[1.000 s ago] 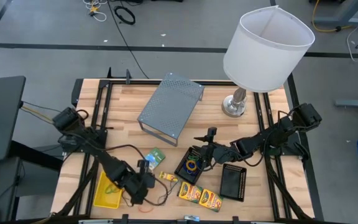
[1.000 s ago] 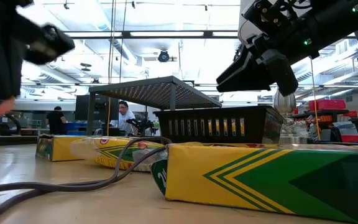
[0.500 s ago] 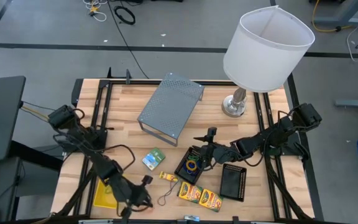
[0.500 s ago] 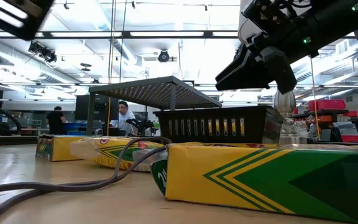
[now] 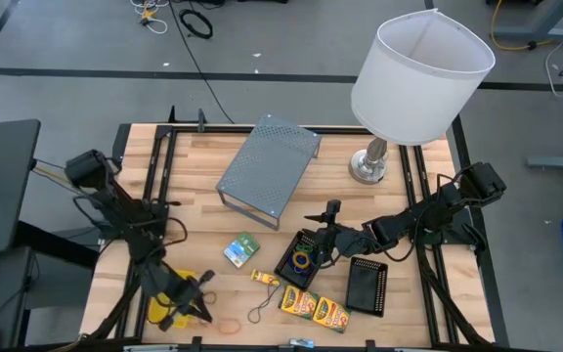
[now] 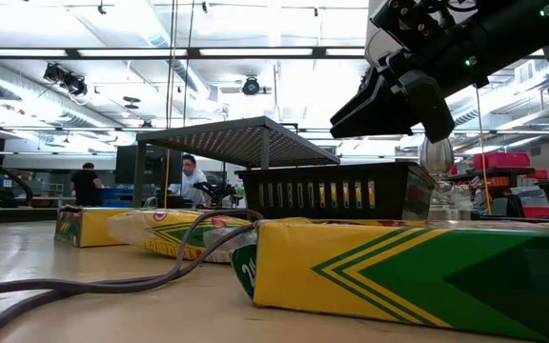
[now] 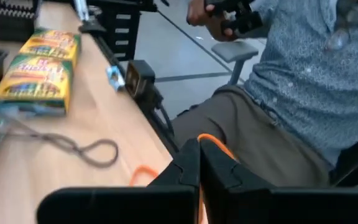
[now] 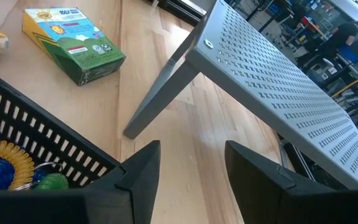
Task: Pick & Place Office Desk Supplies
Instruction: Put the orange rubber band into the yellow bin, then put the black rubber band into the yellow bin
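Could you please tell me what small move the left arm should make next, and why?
Probably shift the left end effector fully over the yellow basket: it is shut on what looks like an orange rubber band, and hangs at the basket's right rim.

Both arms are dark, built of jointed black segments with loose black cables looping along them (thickest on the left arm). The left hand (image 7: 199, 171) has two matte black fingers with angular tips; the right hand (image 8: 188, 165) shows two broad, flat black fingers.
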`<state>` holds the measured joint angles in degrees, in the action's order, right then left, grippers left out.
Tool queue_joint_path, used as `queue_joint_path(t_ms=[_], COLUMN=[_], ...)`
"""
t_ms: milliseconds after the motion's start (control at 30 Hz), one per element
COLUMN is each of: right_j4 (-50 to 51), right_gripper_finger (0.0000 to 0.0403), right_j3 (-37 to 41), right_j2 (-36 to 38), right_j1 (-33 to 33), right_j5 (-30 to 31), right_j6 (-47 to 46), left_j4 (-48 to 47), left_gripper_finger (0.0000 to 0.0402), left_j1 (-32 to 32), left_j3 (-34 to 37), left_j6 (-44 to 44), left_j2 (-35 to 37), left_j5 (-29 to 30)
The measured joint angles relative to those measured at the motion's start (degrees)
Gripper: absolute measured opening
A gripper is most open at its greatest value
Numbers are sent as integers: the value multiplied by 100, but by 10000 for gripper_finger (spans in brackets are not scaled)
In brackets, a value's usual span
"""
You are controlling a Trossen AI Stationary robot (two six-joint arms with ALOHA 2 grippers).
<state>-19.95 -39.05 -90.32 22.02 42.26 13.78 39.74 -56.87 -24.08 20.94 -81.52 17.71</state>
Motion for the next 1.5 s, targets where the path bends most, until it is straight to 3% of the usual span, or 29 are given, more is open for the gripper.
queue_joint_path(t_ms=[200, 367, 667, 867, 1100, 1500], right_j4=[0, 2, 5, 7, 7, 9], right_gripper_finger=[188, 188, 188, 188, 188, 188], right_j3=[0, 0, 0, 0, 0, 0], right_j2=[0, 0, 0, 0, 0, 0], right_j1=[-2, -2, -2, -2, -2, -2], right_j5=[2, 2, 4, 4, 4, 4], right_j6=[0, 0, 6, 22, 42, 46], left_j4=[-446, -1448, -3402, -4012, -4002, -3999], left_gripper_finger=[0, 0, 0, 3, 49, 165], left_j1=[-572, -1067, -1562, -1592, -1590, -1583], left_j3=[561, 727, 735, 735, 735, 733], left_j6=[678, 1421, 3247, 4165, 4598, 4898], left_j2=[774, 1362, 1829, 1832, 1832, 1832], left_j5=[806, 1253, 1214, 633, 647, 922])
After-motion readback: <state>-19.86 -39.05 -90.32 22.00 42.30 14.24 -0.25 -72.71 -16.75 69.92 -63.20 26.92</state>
